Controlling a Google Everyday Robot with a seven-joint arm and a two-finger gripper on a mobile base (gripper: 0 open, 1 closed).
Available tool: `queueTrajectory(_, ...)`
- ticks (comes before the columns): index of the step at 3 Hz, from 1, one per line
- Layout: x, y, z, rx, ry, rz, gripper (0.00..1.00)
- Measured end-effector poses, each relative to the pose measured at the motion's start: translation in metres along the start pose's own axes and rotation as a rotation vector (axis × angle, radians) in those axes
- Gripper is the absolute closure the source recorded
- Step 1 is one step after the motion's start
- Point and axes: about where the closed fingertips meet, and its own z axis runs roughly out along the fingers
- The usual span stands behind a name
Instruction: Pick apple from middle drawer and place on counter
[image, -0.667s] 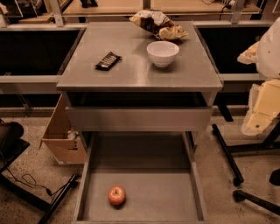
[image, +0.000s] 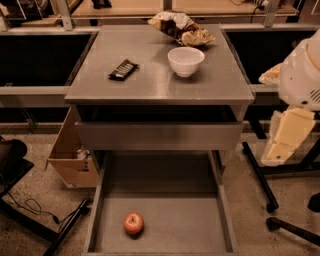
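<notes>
The apple (image: 133, 223), small and red-orange, lies on the bare floor of the open middle drawer (image: 170, 180), a wide grey metal tray, near its front left. The counter (image: 160, 80) of brushed grey steel is above it. My gripper (image: 286, 136), a cream part under the white arm housing (image: 302, 70), hangs at the right edge of the view. It is right of the counter's front corner and far from the apple.
On the counter are a white bowl (image: 185, 61), a dark candy bar (image: 123, 69) and a crumpled chip bag (image: 181, 27). A closed drawer face (image: 159, 135) sits under the counter. A cardboard box (image: 70, 155) stands left; chair legs (image: 260, 175) stand right.
The arm at the right edge has shifted slightly down and to the left. The apple, the drawer and the counter items have not moved.
</notes>
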Motion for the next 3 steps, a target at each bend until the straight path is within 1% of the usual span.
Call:
queueTrajectory(1,-0.013,0.031,0.052,-0.017,-0.075,-0.035,0.00)
queueTrajectory(2,-0.018,0.061,0.130,-0.063,-0.105,-0.033,0.00)
queueTrajectory(3,-0.019,0.084,0.215,-0.103,-0.113,-0.022,0.00)
